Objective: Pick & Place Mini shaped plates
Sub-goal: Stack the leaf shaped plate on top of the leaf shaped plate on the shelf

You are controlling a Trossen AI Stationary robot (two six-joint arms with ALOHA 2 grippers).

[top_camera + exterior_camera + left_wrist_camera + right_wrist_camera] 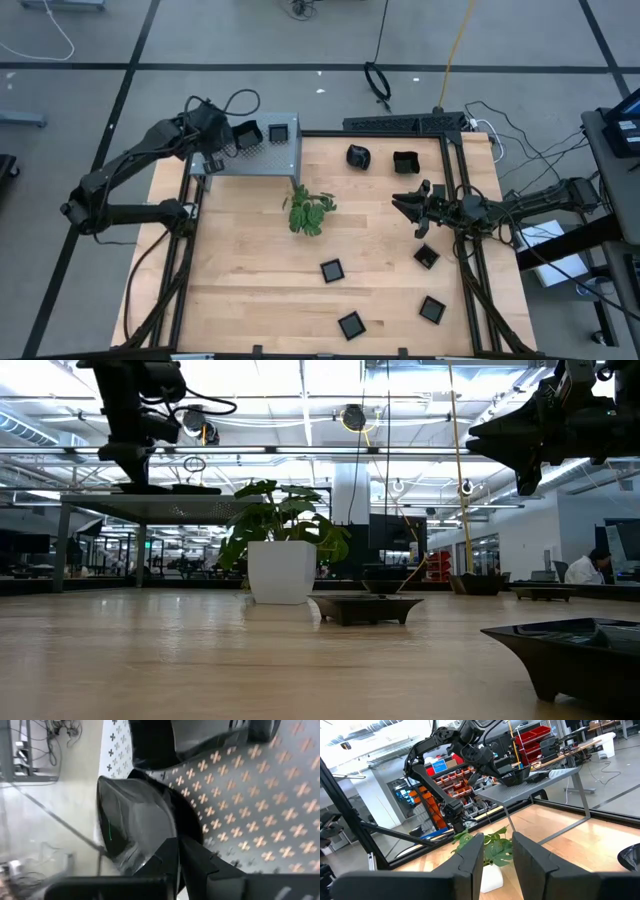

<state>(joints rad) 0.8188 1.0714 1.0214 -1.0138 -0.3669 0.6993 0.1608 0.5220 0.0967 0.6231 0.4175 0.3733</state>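
Overhead view looks straight down; low view faces level across the table [250,280]; both share the plant [310,212].

Mini shaped plates [332,270]: glossy black throughout, both those scattered at the lower right of the high view and those at its upper left on the perforated metal box [262,150], which is pale grey with a regular pattern of small cross-shaped cut-outs. Table top [240,260]: light blond wood with fine lengthwise grain, framed by black rails; plant sprig [310,212] at the frame's centre: bright leafy green, in a white pot [282,571]. Arms dark, almost black; surrounding floor grey, crossed by black lines.
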